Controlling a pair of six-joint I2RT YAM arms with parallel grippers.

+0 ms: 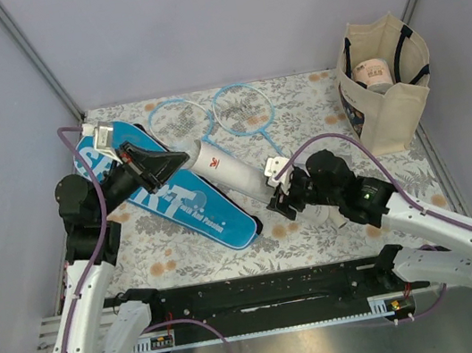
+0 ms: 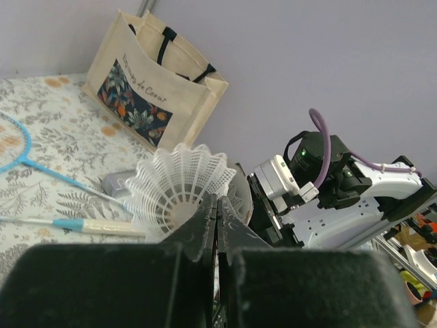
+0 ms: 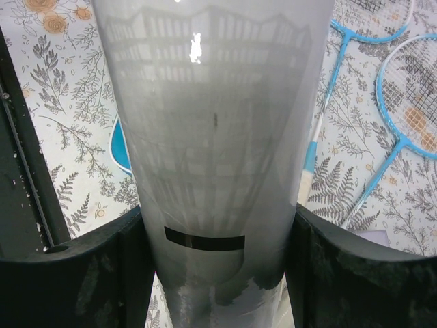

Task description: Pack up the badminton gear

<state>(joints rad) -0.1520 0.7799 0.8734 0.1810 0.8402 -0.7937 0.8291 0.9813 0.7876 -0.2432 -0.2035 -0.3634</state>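
Closest in the overhead view, the two arm bases stand at the counter's near edge. Beyond them the right gripper is clamped round the lower end of the white tube. The left gripper meets the tube's open mouth, above the blue SPORT cover. Two rackets lie behind and a tote stands far right.

From the left wrist, the fingers are pinched together on the skirt of the shuttlecock, right at the tube's mouth.

From the right wrist, the tube fills the gap between both fingers, tightly gripped. The rackets lie to its right.
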